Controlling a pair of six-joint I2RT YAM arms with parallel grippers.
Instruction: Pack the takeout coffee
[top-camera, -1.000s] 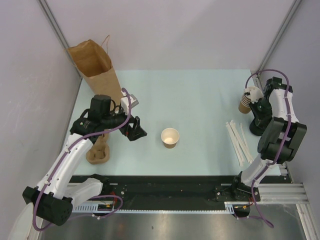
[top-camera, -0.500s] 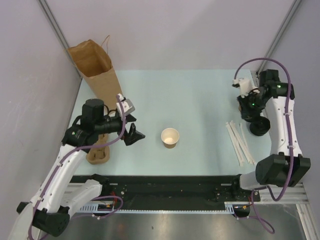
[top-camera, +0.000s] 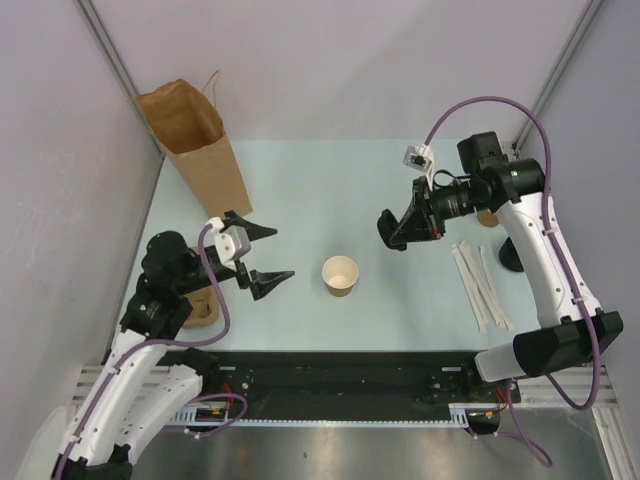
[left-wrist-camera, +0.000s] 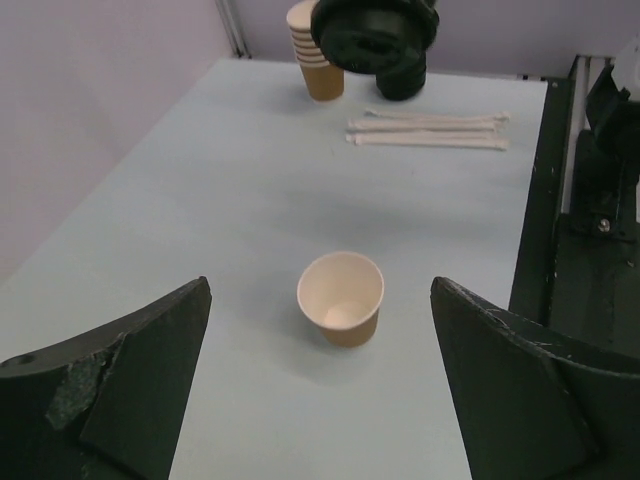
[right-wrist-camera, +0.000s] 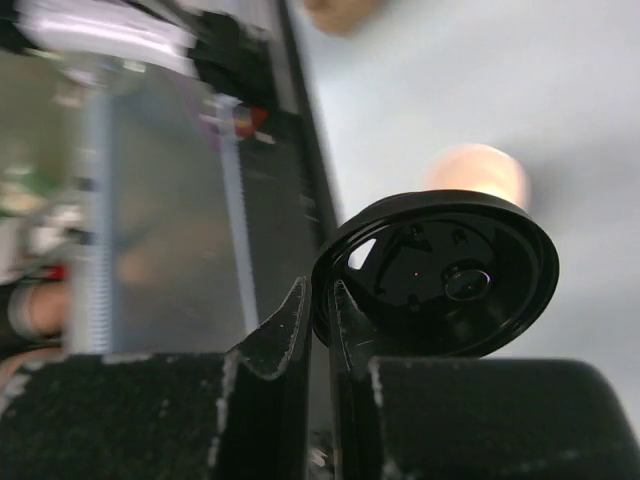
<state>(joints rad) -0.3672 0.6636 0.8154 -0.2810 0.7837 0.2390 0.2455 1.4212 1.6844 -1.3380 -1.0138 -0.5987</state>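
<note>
Change: the right arm has swung in from the right edge of the top view, where it was beside the stack of cups (top-camera: 488, 215), to just right of centre. The right claw (right-wrist-camera: 322, 310) is clenched on the rim of a black lid (right-wrist-camera: 445, 275), gripping it edge-on, and the lid hangs in the air up and to the right of the cup.

The left arm has risen a little. The left claw (top-camera: 280, 252) is spread wide with nothing in it, and its jaws face the cup from the left.

The paper cup (top-camera: 340, 275) has not moved. It stands upright at mid-frame on the table (top-camera: 330, 180), open-topped, and looks empty in the left wrist view.

Reading: the lid is fetched but not fitted. Capping the cup looks like the step in hand. The coffee is not yet assembled and is well apart from the paper bag (top-camera: 190, 140), which stands open in the upper left.

Wrapped sticks (top-camera: 478, 285) lie at the right, untouched.

Writing: none legible. The bag, cups, lid and wrappers all appear plain. The right wrist view is blurred at its left side.
</note>
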